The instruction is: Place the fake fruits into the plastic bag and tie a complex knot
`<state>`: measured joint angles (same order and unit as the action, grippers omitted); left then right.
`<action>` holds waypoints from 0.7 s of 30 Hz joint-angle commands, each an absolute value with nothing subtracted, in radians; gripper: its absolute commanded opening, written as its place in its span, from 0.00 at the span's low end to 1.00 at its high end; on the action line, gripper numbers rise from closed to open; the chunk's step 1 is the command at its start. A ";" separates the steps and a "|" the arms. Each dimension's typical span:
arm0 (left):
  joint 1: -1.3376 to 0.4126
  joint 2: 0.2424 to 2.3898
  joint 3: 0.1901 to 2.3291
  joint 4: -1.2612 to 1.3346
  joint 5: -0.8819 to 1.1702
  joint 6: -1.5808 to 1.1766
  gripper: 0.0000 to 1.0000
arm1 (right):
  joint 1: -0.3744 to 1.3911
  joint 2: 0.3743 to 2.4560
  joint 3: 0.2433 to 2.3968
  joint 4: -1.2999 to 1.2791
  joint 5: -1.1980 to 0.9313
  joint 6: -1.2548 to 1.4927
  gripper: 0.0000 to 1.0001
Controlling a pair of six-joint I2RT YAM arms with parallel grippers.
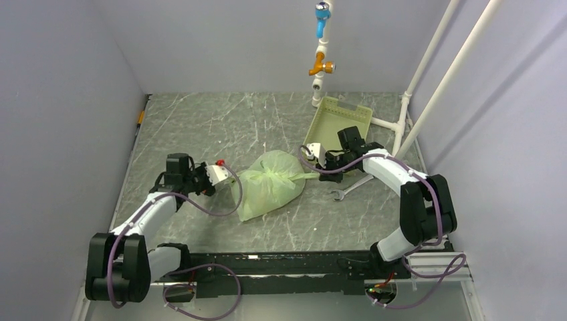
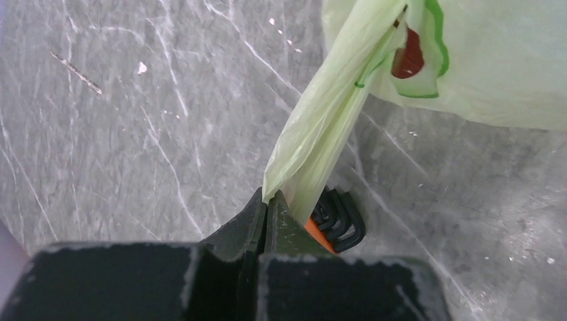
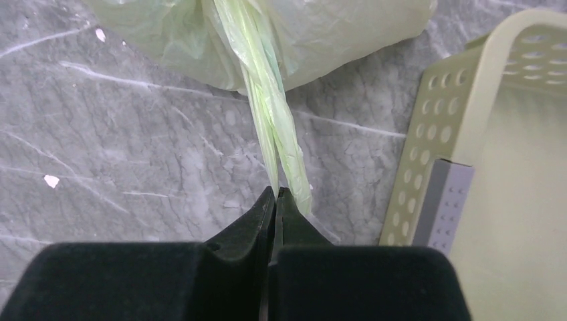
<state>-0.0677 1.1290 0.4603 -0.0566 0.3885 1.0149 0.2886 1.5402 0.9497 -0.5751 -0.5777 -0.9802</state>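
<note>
Two grippers: both are clamped shut on film of the same bag, one at each side of it
Left gripper (image 1: pixel 235 178): jaws pressed together on a flat band of the plastic bag (image 1: pixel 271 184); the band runs from the fingertips up to the bag's body (drawn straight, with one long fold along it)
Right gripper (image 1: pixel 321 174): jaws together on a twisted strand of the bag; the strand runs straight from the tips to the gathered neck
Plastic bag: thin, translucent, pale yellow-green and crinkled; it lies bulging on the table between the two grippers, each of which holds the side nearest it
Bag's contents: the dark red and green-rimmed shape in the left wrist view is a print on the film; the film hides the fake fruits, and I cannot tell how many there are
Block (image 2: pixel 339 221): orange with black loops; just beside the left fingertips, partly under the band
Tray (image 1: pixel 337 119): rigid, pale green, with perforated walls; just beyond the right gripper, apart from the bag; a grey dotted piece (image 3: pixel 444 207) stands at its near wall
Wrench (image 1: pixel 351 187): steel; flat on the table beneath the right forearm, near the bag's right side
Table (image 1: pixel 200 127): grey, marbled with pale veins
</note>
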 commanded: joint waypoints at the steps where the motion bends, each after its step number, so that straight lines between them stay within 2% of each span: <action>1: 0.095 1.062 0.657 -0.336 0.116 0.986 0.00 | 0.193 1.474 1.059 -0.814 -0.248 -0.943 0.00; 4: 0.050 1.004 0.791 -0.473 0.252 0.896 0.00 | 0.251 1.450 1.173 -0.881 -0.326 -0.877 0.00; 6: 0.041 0.990 0.813 -0.499 0.259 0.870 0.00 | 0.263 1.438 1.175 -0.887 -0.329 -0.875 0.00; 12: 0.192 1.006 0.675 -0.476 0.276 0.978 0.00 | 0.195 1.463 0.961 -0.780 -0.218 -0.988 0.00; 15: 0.210 1.003 0.620 -0.460 0.272 1.027 0.00 | 0.177 1.497 0.913 -0.735 -0.204 -1.013 0.00; 18: 0.196 1.002 0.639 -0.524 0.319 1.004 0.00 | 0.211 1.527 1.001 -0.778 -0.255 -0.964 0.00; 21: 0.162 0.976 0.777 -0.663 0.457 0.937 0.00 | 0.302 1.504 1.152 -0.850 -0.357 -0.855 0.00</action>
